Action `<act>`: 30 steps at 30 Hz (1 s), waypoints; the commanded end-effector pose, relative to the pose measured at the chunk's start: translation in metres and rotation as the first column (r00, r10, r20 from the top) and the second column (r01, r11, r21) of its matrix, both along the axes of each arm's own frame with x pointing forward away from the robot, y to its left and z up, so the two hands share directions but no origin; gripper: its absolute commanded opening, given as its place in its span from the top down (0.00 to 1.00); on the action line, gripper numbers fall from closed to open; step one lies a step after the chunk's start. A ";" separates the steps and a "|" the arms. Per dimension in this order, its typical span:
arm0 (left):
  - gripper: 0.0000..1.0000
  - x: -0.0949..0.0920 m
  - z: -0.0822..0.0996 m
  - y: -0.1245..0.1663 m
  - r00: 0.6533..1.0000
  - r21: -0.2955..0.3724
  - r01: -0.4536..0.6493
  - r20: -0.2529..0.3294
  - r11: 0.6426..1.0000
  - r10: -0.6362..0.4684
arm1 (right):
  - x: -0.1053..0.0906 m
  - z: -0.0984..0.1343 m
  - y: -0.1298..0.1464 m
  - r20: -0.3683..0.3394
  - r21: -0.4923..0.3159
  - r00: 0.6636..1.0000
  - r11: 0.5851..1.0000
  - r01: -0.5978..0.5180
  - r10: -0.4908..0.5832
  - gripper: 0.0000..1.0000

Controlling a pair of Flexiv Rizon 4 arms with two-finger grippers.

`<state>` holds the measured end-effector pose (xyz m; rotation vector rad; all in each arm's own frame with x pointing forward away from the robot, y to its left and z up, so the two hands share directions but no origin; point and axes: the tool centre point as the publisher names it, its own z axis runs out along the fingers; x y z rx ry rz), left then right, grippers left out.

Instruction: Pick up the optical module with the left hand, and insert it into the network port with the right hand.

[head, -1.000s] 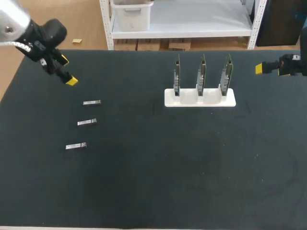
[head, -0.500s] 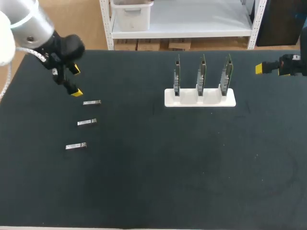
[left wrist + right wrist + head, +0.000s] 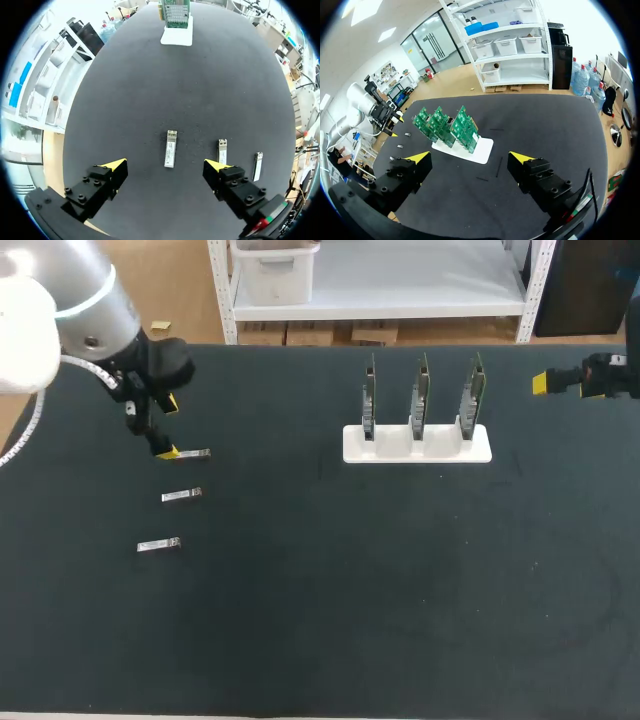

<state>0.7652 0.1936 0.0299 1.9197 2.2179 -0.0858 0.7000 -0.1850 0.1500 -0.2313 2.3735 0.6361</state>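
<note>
Squarely between the left tool's (image 3: 165, 164) spread fingers lay one optical module (image 3: 170, 148), long axis pointing straight ahead; right tool (image 3: 472, 159), also spread, stood well apart.

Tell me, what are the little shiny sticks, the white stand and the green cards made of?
The optical modules look like bare metal: silvery-grey with bright glints. The white stand seems to be plastic: smooth, matte, evenly white, though I can't be sure. The circuit boards look like rigid laminate: flat green sheets dotted with small parts.

Left tool (image 3: 165, 164), right tool (image 3: 470, 158): both agape
</note>
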 end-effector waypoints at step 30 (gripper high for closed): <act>0.00 -0.002 -0.042 -0.004 0.996 0.082 0.007 -0.085 0.997 0.000 | 0.000 0.000 0.000 0.000 0.000 1.000 1.000 0.000 0.000 0.00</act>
